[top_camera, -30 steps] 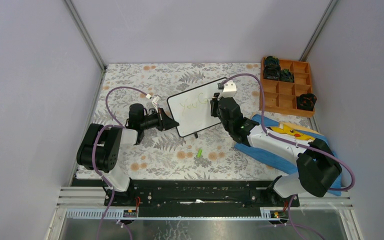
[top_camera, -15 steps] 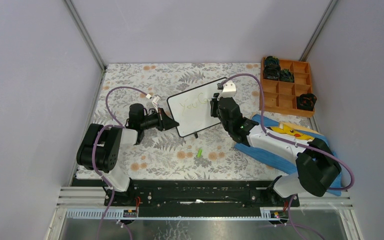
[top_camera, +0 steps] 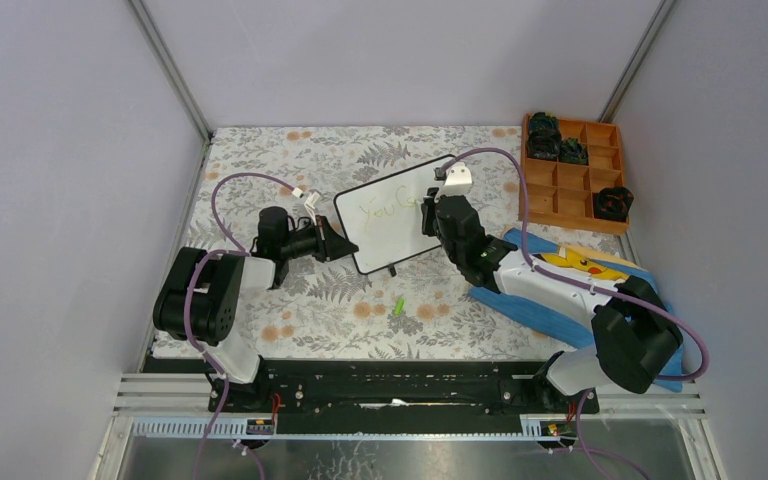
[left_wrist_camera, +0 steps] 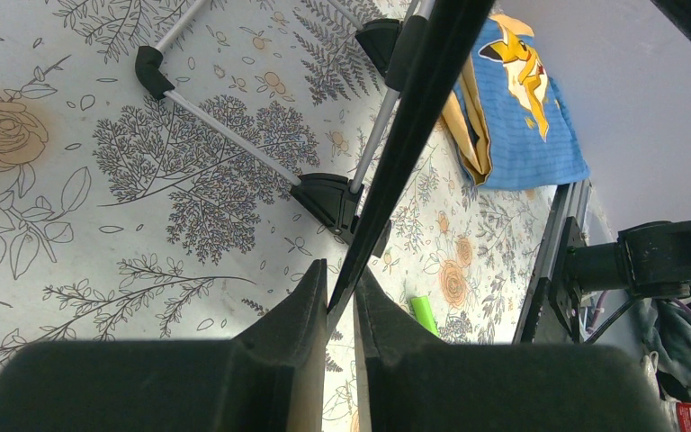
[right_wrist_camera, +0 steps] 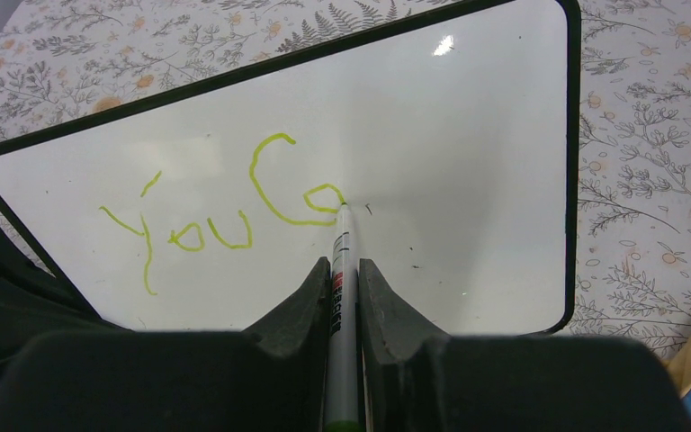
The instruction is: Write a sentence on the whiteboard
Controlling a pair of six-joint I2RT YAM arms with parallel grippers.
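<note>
**Mid-word on the bench (top_camera: 250, 160):** the right arm (top_camera: 520, 280) reaches forward from the right, its jaws pressed on a marker (right_wrist_camera: 342, 261). The marker's tip touches the whiteboard (top_camera: 392, 215) at the end of a green "You Ca", the sentence (right_wrist_camera: 225, 211) as it stands. Finishing the letter cleanly likely calls for light, even tip pressure and short strokes, leaving room to the right and below for the remaining words. The left arm (top_camera: 290, 240) lies low, stretched toward the board's left edge, its jaws pinching the black frame to steady the propped board mid-bench.
</note>
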